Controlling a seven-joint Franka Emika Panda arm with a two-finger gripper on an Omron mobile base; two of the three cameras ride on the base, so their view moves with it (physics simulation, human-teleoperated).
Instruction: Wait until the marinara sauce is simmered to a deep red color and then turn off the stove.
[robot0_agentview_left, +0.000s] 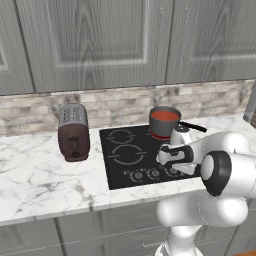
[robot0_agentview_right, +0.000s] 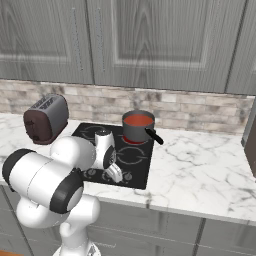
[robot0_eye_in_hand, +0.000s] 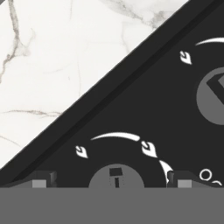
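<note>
1. Spread wide and holding nothing, the claw (robot0_eye_in_hand: 112, 180) is poised low over the front edge of the stove (robot0_agentview_left: 125, 152), with its two dark tips seen on either side of a round knob (robot0_eye_in_hand: 116, 179) in the hand view.
2. A second knob (robot0_eye_in_hand: 215, 96) is seen further along the same row, and white flame marks are printed beside both.
3. The row of knobs is set along the near edge of the black glass, just behind the claw in the base views, where the claw (robot0_agentview_right: 114, 172) is pointed downward.
4. A small grey saucepan (robot0_agentview_left: 164, 121) is placed on the back burner of the stove, with its black handle turned toward the right.
5. The marinara sauce (robot0_agentview_right: 138, 120) is held in the saucepan; its surface is shown as smooth orange-red.
6. A brown-and-silver toaster (robot0_agentview_left: 73, 132) is stood on the marble bench (robot0_agentview_left: 35, 175), left of the stove and apart from it.
7. A brick backsplash and grey cabinets (robot0_agentview_right: 150, 40) are seen behind and above the bench.
</note>
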